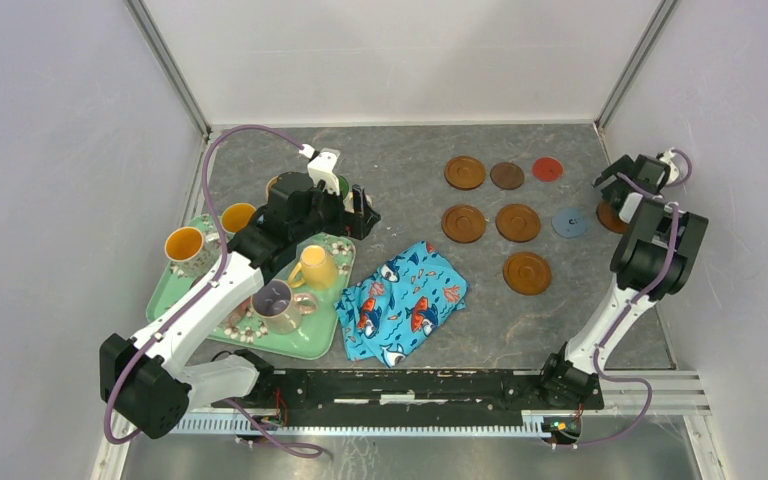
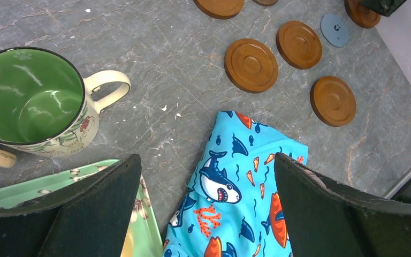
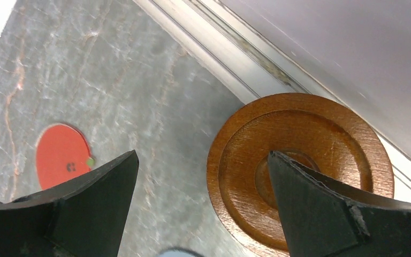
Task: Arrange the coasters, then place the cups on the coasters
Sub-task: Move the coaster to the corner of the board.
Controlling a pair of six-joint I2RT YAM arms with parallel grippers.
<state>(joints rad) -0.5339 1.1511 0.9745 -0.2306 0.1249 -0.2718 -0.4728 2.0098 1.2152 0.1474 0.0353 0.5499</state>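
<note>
Several coasters lie at the table's back right: brown ringed discs (image 1: 463, 223) (image 1: 527, 272), a red one (image 1: 547, 169) and a blue-grey one (image 1: 570, 222). My right gripper (image 1: 615, 197) (image 3: 202, 155) hangs open low over the table beside the right wall. One finger is over a ringed brown coaster (image 3: 278, 134); the red coaster (image 3: 61, 155) lies off to its left. Several cups stand on the tray, among them a yellow cup (image 1: 315, 268) and a lilac-lined cup (image 1: 278, 305). A green-inside cup (image 2: 29, 99) stands on the table. My left gripper (image 1: 362, 213) (image 2: 206, 160) is open and empty above the cloth's edge.
A green floral tray (image 1: 175, 292) (image 2: 43, 184) sits at the left. A blue fish-print cloth (image 1: 405, 300) (image 2: 246, 176) lies crumpled mid-table, just right of the tray. White walls close in the left, back and right sides, with a metal rail (image 3: 235, 59) along the right wall.
</note>
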